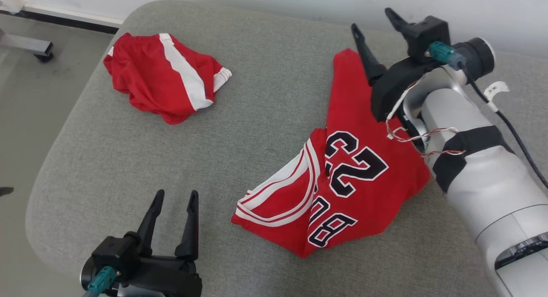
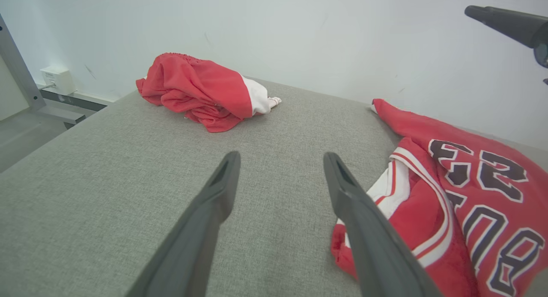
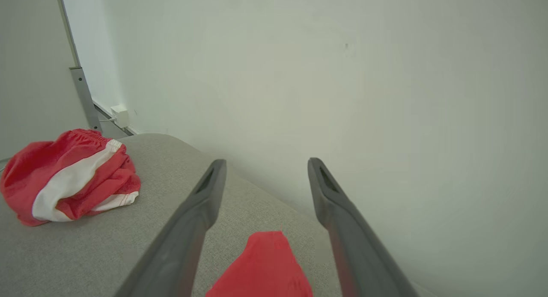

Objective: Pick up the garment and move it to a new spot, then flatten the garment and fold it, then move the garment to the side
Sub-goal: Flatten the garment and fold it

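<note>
The jersey (image 1: pixel 364 177) is laid rumpled — nothing's gripped. The left gripper (image 1: pixel 177 196) and right gripper (image 1: pixel 373 22) are held spread, the right over its far tip, probably for flattening.

You are getting soft, even, bright light, with faint shadows edging the jersey (image 1: pixel 364 181). In the right wrist view the wall (image 3: pixel 325 74) is glowing brighter toward eleven o'clock, and the fingers (image 3: pixel 171 254) are blurring toward six o'clock.
</note>
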Robot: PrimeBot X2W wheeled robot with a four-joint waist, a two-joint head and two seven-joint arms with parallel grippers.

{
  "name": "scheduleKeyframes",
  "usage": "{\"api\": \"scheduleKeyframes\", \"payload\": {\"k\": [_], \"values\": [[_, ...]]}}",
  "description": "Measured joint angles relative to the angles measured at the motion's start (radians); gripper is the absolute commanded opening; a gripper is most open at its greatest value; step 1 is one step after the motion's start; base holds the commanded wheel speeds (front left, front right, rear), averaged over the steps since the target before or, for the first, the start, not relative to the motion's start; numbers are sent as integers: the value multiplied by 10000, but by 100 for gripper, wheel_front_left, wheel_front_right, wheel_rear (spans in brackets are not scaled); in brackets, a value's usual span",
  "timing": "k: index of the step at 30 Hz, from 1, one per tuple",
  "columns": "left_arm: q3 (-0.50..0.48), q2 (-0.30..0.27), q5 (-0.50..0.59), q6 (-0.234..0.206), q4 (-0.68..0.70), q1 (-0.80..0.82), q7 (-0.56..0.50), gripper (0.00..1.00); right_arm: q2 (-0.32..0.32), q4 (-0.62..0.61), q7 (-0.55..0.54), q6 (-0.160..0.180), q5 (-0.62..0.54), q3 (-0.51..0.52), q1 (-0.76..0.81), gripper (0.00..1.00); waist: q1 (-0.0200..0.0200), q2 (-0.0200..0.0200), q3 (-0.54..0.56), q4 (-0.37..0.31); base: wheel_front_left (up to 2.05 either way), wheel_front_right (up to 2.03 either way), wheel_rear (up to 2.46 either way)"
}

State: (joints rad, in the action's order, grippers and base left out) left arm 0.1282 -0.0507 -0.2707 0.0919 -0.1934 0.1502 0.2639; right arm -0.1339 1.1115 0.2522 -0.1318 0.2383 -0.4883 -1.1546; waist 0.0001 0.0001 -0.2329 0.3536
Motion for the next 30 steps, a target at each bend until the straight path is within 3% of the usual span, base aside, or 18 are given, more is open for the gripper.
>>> {"api": "scheduleKeyframes", "payload": {"k": [5,15,22,30], "values": [[-495,2,322,10,94,-159,0,100,-502,-928,90,0,656,213,645,100,-1,0,136,-310,0,0,0],[-1386,2,938,140,476,-478,0,100,-1829,-3933,92,0,1233,1335,4352,100,-2,0,602,-1334,0,0,0],[-1636,0,1034,238,502,-530,0,100,-1893,-5196,94,0,1313,1860,6594,100,-2,-2,850,-1730,0,0,0],[-1392,4,1030,313,447,-524,0,100,-1335,-5425,94,0,1480,1749,7153,100,-1,-1,804,-1534,0,0,0]]}}
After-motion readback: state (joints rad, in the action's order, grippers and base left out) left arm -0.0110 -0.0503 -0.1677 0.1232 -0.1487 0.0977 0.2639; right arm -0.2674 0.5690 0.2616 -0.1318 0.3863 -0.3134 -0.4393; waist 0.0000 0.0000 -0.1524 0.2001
